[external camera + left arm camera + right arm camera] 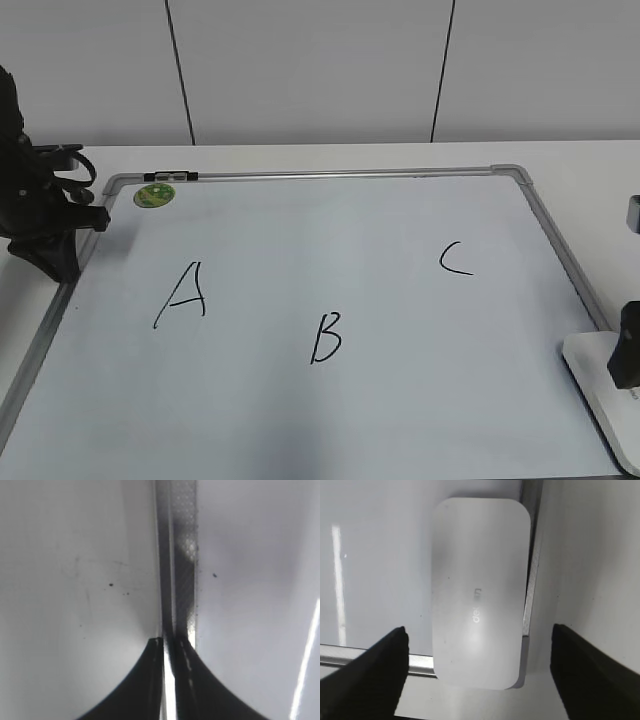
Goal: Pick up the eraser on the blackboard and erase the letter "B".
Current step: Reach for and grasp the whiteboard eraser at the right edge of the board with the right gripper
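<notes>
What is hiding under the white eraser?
The eraser lies on the whiteboard's corner, covering part of the board and its metal frame, which shows on both sides. Its underside and anything beneath it cannot be seen.

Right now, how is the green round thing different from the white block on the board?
The green magnet is small, round and green; the eraser is bigger, white and a rounded rectangle. The magnet sits at the whiteboard's far left corner; the eraser lies at its near right corner, overlapping the frame, with the right gripper open above it. Both rest on the board.
</notes>
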### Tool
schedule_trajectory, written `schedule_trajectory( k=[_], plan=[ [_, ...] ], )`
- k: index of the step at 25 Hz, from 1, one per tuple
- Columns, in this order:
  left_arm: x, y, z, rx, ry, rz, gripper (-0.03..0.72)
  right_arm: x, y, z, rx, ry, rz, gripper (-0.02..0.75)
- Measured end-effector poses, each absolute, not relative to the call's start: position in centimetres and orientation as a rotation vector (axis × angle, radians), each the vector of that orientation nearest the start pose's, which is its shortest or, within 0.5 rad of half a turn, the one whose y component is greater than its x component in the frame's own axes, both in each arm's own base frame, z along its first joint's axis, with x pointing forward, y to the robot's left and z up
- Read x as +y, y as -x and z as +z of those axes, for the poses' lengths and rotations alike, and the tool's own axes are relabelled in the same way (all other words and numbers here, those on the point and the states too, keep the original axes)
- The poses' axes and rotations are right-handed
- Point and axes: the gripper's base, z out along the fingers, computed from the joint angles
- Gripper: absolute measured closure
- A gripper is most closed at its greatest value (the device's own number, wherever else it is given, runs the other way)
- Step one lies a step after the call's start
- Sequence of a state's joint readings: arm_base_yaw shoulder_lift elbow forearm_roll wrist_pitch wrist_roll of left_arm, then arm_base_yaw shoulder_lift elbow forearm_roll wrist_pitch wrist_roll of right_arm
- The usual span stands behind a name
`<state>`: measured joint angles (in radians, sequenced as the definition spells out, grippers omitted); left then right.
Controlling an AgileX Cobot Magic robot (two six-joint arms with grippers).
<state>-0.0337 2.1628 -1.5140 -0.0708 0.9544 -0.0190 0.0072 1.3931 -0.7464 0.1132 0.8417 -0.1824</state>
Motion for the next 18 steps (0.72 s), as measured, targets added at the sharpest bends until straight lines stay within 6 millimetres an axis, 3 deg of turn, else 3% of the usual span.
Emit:
schedule_trajectory(
  k=[10, 18],
  plan=[
    [-1.9, -41.8, 13.1, 3.085, 0.044, -0.093, 0.662, 1.1, -22.8, 20.4, 2.949, 0.159, 0.137, 0.088],
    [-1.9, -41.8, 13.1, 3.089, 0.044, -0.093, 0.662, 1.3, -24.6, 19.2, 3.003, 0.111, 0.171, 0.091]
  ],
)
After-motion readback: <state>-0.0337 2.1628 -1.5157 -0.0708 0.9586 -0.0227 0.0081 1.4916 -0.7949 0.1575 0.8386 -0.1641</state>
